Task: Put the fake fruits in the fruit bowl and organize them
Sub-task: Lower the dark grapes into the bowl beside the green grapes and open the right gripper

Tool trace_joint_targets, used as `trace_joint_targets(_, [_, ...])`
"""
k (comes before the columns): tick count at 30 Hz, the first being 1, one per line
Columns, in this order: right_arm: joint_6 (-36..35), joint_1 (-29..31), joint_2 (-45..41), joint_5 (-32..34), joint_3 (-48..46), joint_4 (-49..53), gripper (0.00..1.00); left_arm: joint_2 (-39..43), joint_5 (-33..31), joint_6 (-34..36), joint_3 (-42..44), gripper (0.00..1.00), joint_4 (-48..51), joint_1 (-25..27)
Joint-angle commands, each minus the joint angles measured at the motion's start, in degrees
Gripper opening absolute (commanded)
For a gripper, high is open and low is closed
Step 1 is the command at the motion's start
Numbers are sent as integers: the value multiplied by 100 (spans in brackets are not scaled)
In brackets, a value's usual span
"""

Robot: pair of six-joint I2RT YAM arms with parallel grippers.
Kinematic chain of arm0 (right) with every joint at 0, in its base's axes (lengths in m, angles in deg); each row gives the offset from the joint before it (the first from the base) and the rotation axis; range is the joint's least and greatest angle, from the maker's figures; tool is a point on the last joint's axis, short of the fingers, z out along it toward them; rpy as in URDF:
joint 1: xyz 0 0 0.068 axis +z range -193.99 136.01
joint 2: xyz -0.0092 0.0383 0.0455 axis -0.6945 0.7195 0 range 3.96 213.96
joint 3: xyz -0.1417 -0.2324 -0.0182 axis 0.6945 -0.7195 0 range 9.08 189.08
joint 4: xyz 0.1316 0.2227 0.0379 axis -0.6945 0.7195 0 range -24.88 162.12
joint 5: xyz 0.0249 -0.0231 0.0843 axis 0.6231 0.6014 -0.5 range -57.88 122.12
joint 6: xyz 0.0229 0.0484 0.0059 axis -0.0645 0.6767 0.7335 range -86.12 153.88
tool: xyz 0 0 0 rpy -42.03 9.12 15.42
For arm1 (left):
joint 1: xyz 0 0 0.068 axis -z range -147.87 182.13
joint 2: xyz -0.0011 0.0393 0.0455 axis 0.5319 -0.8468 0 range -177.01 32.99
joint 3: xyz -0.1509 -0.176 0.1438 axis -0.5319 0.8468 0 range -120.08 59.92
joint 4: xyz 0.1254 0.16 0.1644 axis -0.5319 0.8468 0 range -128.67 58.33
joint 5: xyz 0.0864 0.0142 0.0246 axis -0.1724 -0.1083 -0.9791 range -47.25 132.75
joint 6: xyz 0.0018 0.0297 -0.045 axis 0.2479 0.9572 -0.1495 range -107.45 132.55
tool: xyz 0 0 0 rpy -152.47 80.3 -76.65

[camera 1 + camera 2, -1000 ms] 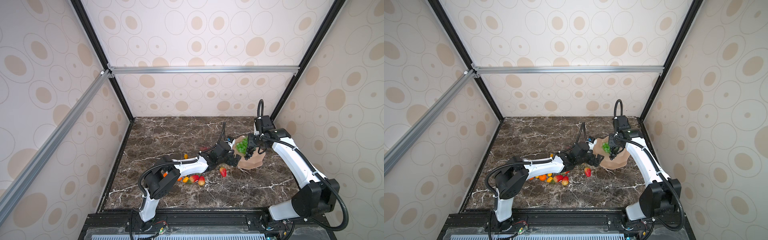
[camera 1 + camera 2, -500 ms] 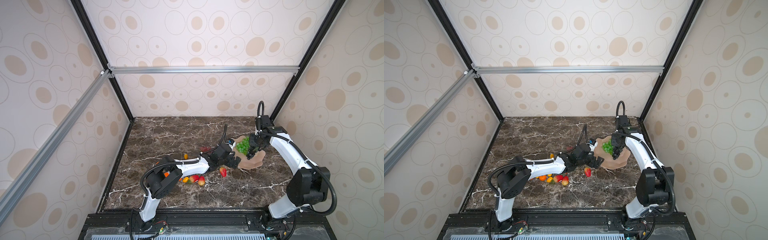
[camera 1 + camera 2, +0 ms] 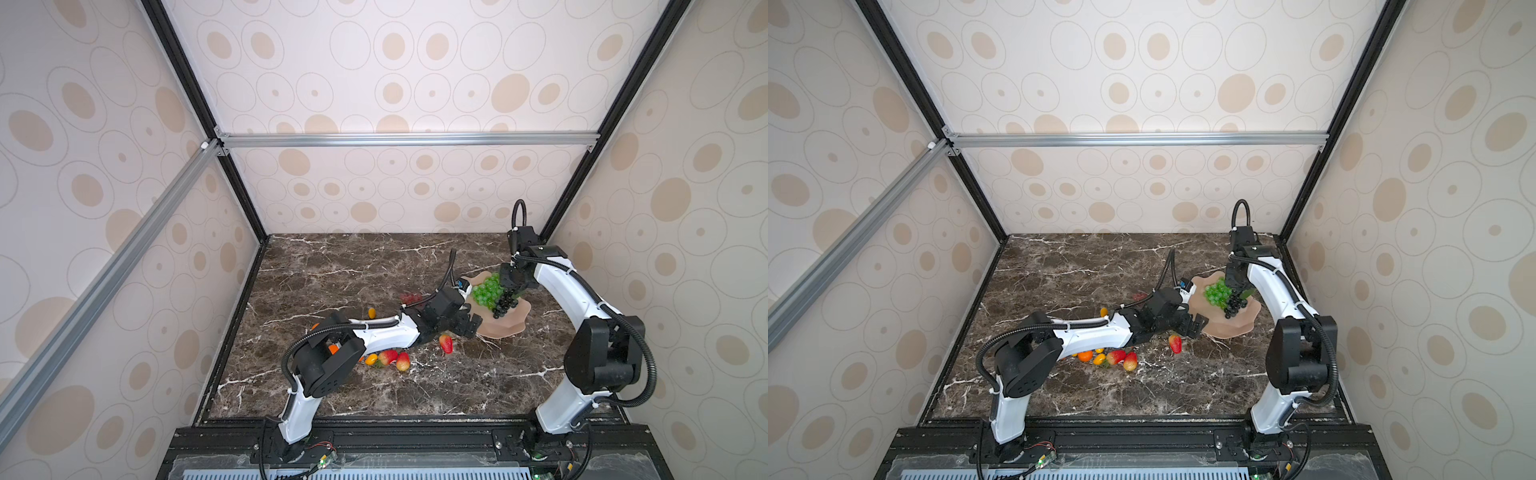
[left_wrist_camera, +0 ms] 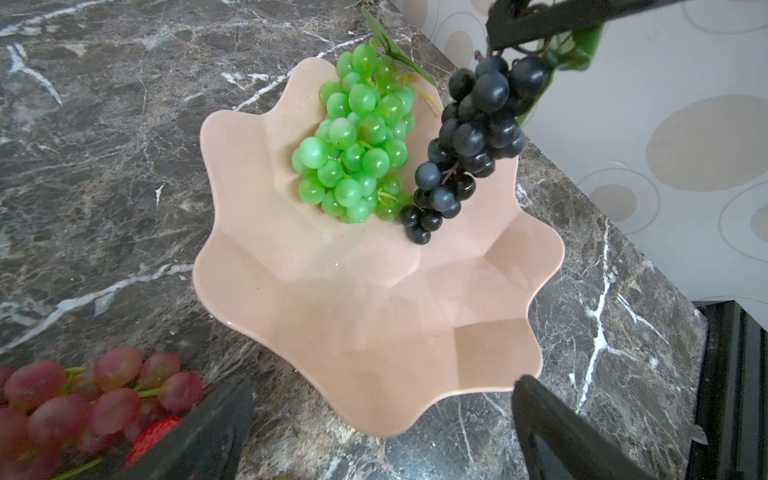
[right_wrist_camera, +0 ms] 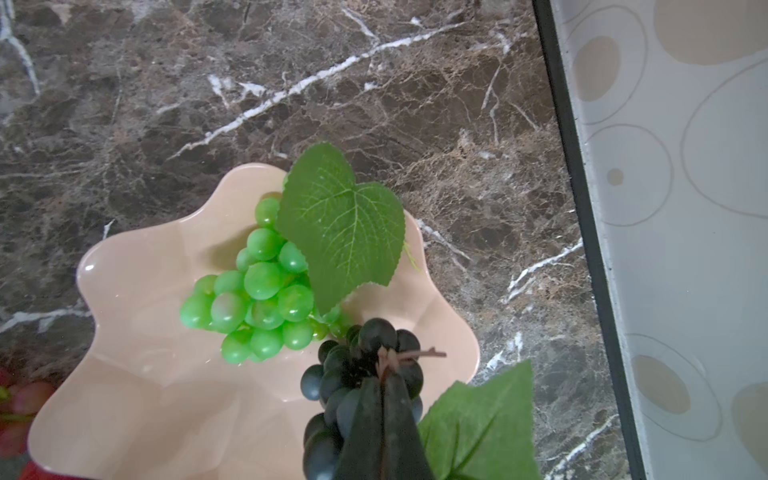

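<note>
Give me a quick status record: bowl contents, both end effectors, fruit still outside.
In bowl: green plastic grape bunch, lying in the pale pink scalloped dish
Right end effector: shut on dark plastic grape bunch by its stem, hung over dish
Left end effector: open, empty, near dish rim
Outside: red grape bunch, red strawberries, small orange fruits on marble table

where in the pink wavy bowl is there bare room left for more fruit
The pale pink scalloped plastic bowl is bare over its front half, between the green plastic grape bunch and the rim nearest the lone red strawberry. Crowded at the back: green bunch, with the dark grape bunch hanging beside it.
</note>
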Motion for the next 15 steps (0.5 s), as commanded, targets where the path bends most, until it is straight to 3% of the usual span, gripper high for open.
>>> trace_joint_targets(1, [-54,-49,236,501,219,264,0,-3,11,24,-176,98,20,64])
trace_joint_targets(15, [-161,-107,858,760,504,270,0,-16,44,50,-237,98,113,66])
